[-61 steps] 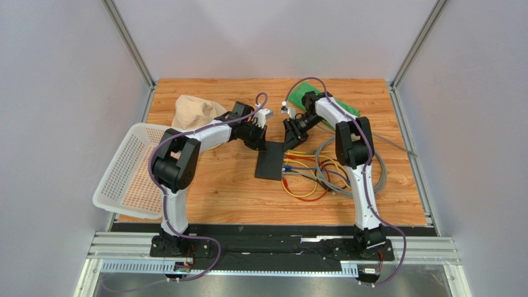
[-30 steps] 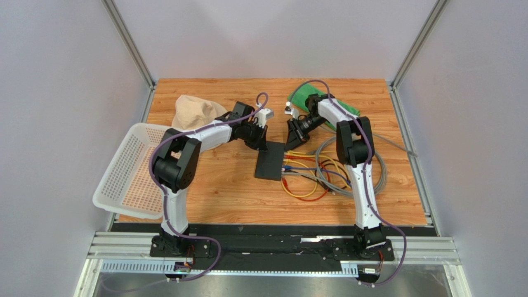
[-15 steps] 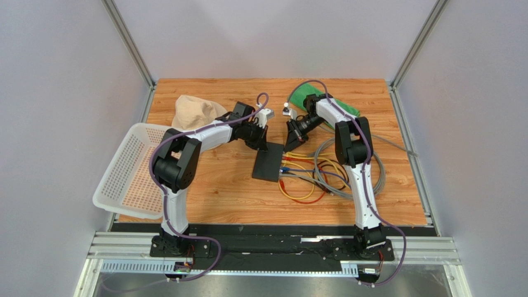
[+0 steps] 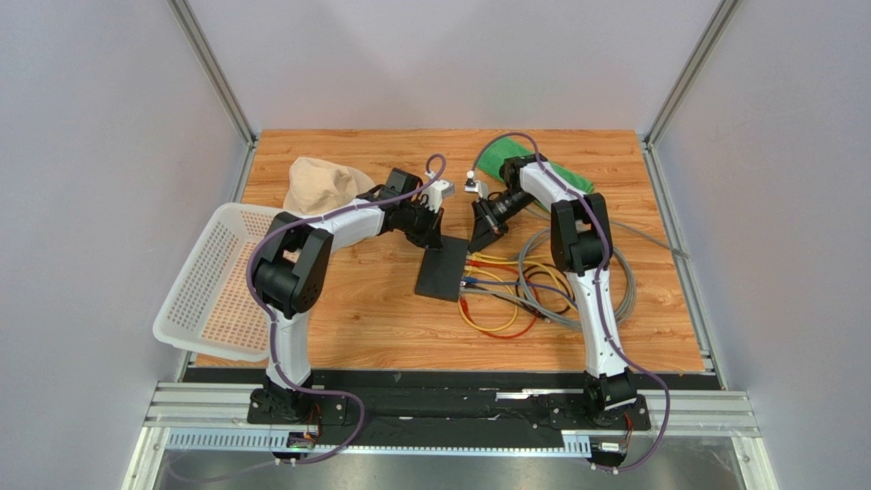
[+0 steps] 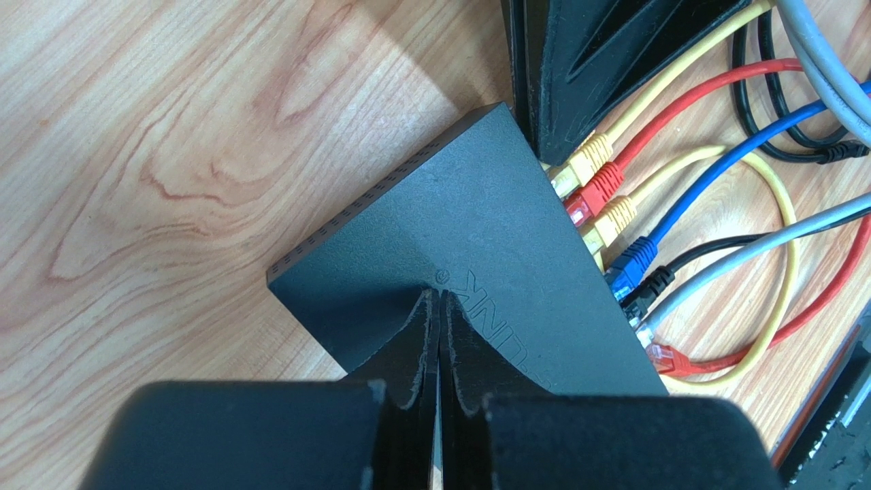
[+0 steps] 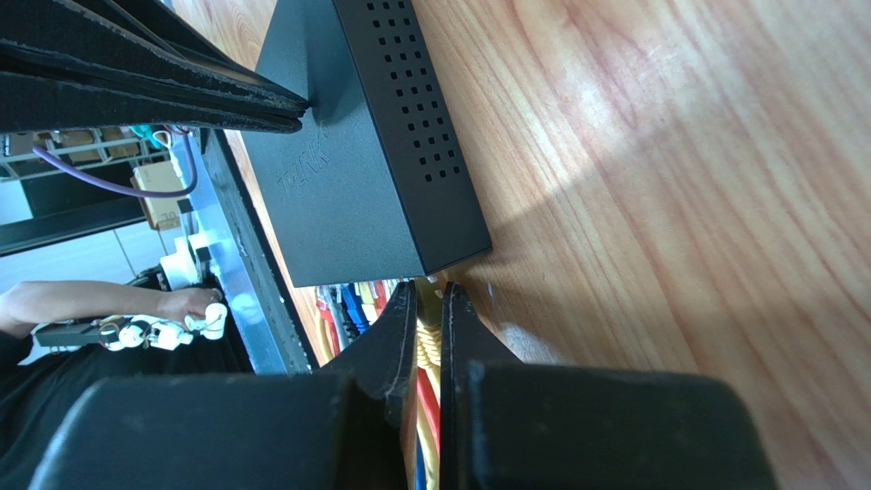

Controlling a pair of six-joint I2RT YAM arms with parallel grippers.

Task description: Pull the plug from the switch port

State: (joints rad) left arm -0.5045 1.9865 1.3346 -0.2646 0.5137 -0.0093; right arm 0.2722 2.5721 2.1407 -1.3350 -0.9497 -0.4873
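Observation:
The flat black switch (image 4: 442,267) lies mid-table, its sockets facing right. Several plugs stand in a row along that edge: yellow (image 5: 583,163), red (image 5: 598,191), yellow, blue (image 5: 634,260), black. My right gripper (image 4: 476,237) is shut on the yellow plug (image 6: 428,329) at the far end of the row, right beside the switch (image 6: 358,153) corner; the plug still sits against the socket edge. The left gripper (image 5: 440,296) is shut with nothing between its fingers, its tips resting on the top face of the switch (image 5: 460,225).
Loose yellow, red and blue cables (image 4: 506,301) and a grey cable coil (image 4: 615,286) spread right of the switch. A white basket (image 4: 210,281) hangs over the left table edge, with a beige cloth (image 4: 319,184) behind it. A green cloth (image 4: 557,168) lies at the back right.
The right gripper's jaws have closed on the far yellow plug. The switch has shifted slightly to the left. The left arm has stayed on the switch.

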